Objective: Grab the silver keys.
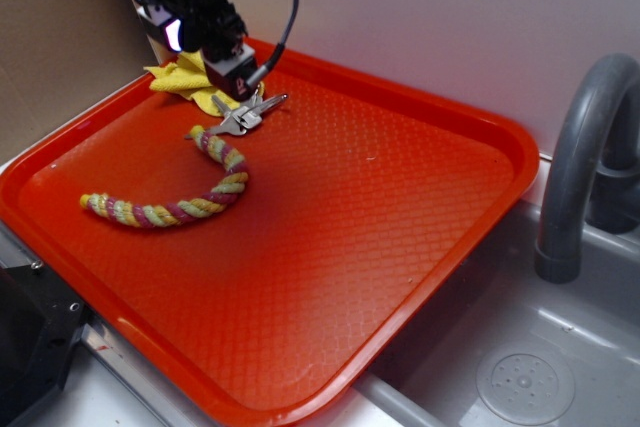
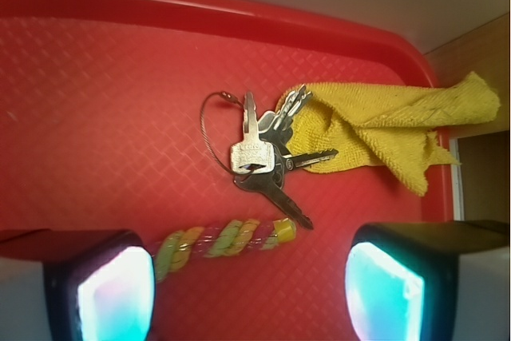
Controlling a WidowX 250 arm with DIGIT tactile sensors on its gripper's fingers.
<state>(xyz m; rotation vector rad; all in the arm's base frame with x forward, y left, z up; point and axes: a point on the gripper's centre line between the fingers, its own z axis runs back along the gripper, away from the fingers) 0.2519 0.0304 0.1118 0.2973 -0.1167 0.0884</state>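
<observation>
The silver keys (image 1: 246,113) (image 2: 263,153) lie on the red tray (image 1: 380,217) near its far left corner, on a thin wire ring, one key tip resting on the edge of a yellow cloth (image 1: 190,82) (image 2: 391,125). My gripper (image 1: 222,75) (image 2: 249,289) hangs well above the tray near the keys, open, its two glowing pads wide apart with nothing between them. In the wrist view the keys sit ahead of the jaws, apart from them. The end of the twisted rope (image 2: 227,241) lies between the keys and the pads.
The pink-yellow-green rope (image 1: 175,202) curves across the tray's left part. A grey sink (image 1: 530,367) with a grey faucet (image 1: 580,157) lies to the right of the tray. A wall stands close behind the tray's far rim.
</observation>
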